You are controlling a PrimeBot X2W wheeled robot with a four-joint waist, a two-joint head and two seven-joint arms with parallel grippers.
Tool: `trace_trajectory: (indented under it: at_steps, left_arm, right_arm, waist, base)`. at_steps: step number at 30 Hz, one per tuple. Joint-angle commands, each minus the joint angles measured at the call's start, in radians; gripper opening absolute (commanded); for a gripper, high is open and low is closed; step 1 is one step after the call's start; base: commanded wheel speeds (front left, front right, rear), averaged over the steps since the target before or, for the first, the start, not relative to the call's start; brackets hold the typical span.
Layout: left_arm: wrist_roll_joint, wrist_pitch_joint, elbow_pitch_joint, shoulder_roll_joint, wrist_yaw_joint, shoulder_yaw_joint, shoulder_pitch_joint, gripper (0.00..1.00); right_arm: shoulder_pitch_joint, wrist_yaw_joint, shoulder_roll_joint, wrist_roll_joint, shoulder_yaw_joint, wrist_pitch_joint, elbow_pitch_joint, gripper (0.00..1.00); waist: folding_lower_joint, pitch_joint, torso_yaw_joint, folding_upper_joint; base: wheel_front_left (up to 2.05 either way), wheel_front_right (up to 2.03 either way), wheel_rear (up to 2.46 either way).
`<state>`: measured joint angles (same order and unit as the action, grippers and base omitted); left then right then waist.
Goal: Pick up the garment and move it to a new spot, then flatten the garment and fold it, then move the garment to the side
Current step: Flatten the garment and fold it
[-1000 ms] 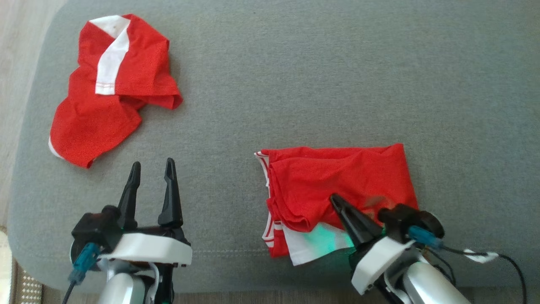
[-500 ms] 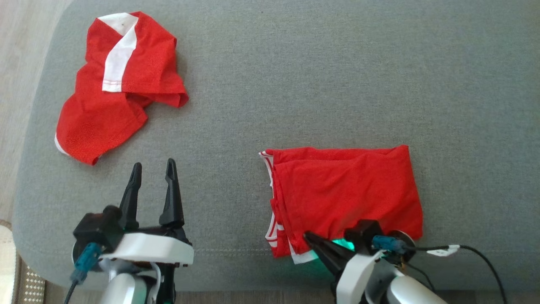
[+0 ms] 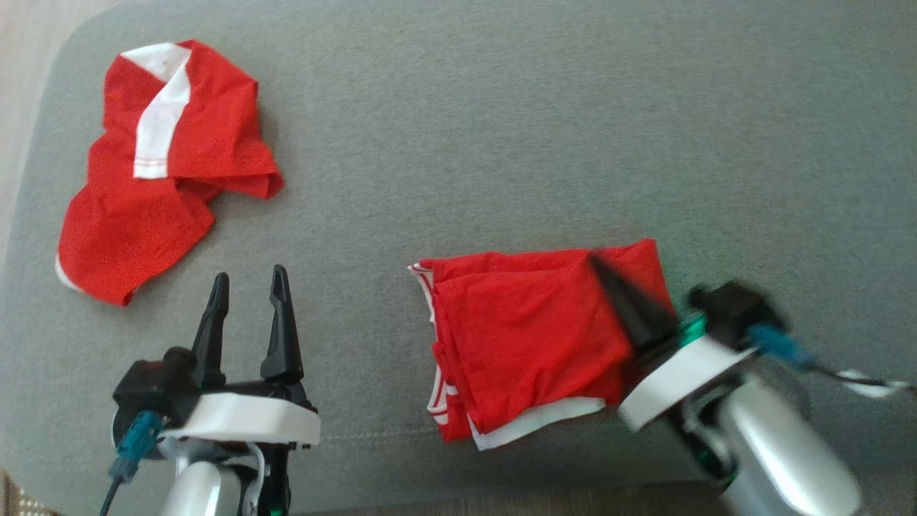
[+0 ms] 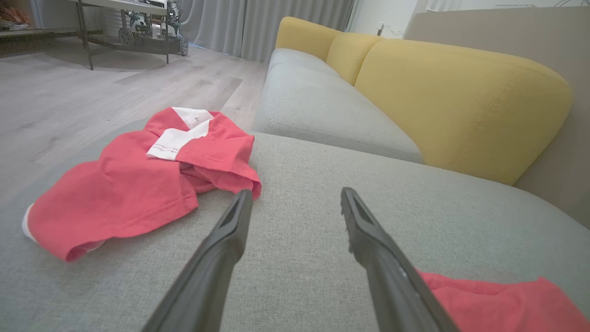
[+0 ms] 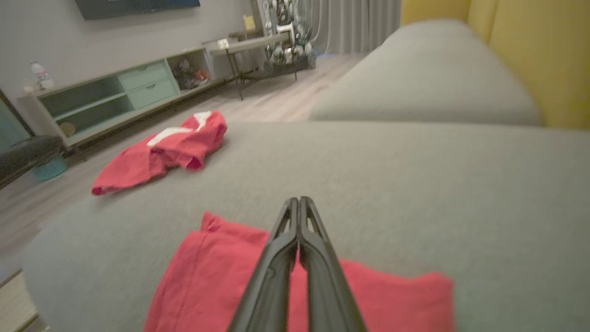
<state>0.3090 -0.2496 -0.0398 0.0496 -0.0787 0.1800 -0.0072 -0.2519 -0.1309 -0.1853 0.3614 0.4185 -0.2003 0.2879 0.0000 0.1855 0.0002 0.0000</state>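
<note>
On sofa point(image 3: 501, 143), right gripper point(image 3: 597, 261) pressed together over folded garment point(image 3: 523, 337), left gripper point(image 3: 248, 274) spread

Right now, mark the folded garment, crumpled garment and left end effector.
folded garment point(image 3: 530, 337): head view, red top layer.
crumpled garment point(image 3: 129, 222): head view, lower red panel.
left end effector point(image 3: 248, 273): head view, between fingertips.

Grey sofa seat point(image 4: 322, 106) runs toward twelve o'clock in the left wrist view, yellow back cushions point(image 4: 461, 106) at two, pale wood floor point(image 4: 92, 87) at ten — grey curtains point(image 4: 249, 23) beyond. Right wrist view: a low cabinet point(image 5: 120, 92) with green drawers at ten o'clock.
</note>
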Motion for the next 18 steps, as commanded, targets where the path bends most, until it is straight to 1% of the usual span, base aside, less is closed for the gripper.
trace_trajectory:
  at_steps: [1,5,10,11,12,18]
  left_arm:
    - [-0.014,-0.012,0.038,0.001,0.001,-0.039,-0.048,1.00]
    - [-0.045,-0.012,0.041,0.001,0.004,-0.039,-0.049,1.00]
    - [-0.037,-0.012,0.049,0.001,-0.005,-0.034,-0.046,1.00]
    - [-0.036,-0.012,0.051,0.001,-0.005,-0.033,-0.042,1.00]
    - [-0.036,-0.012,0.053,0.001,-0.004,-0.032,-0.039,1.00]
    - [-0.026,-0.012,0.053,0.001,0.003,-0.035,-0.010,1.00]
  right_arm:
    - [-0.019,0.000,0.004,-0.025,-0.031,-0.027,-0.054,0.00]
    - [-0.016,0.000,0.015,-0.126,-0.148,-0.055,-0.123,0.00]
    - [0.016,0.000,0.071,-0.199,-0.278,-0.061,-0.213,0.00]
    - [0.028,0.000,0.079,-0.220,-0.304,-0.061,-0.233,0.71]
    - [0.043,0.000,0.086,-0.235,-0.321,-0.061,-0.243,1.00]
    - [0.115,0.000,0.107,-0.298,-0.393,-0.061,-0.258,1.00]
  waist:
    - [0.0000,-0.007,-0.016,0.0000]
    - [0.0000,-0.016,-0.040,0.0000]
    - [0.0000,-0.034,-0.060,0.0000]
    - [0.0000,-0.037,-0.062,0.0000]
    - [0.0000,-0.041,-0.063,0.0000]
    - [0.0000,-0.067,-0.072,0.0000]
  base:
    - [0.00,0.00,0.00]
    - [0.00,0.00,0.00]
    - [0.00,0.00,0.00]
    - [0.00,0.00,0.00]
    - [0.00,0.00,0.00]
    - [0.00,0.00,0.00]
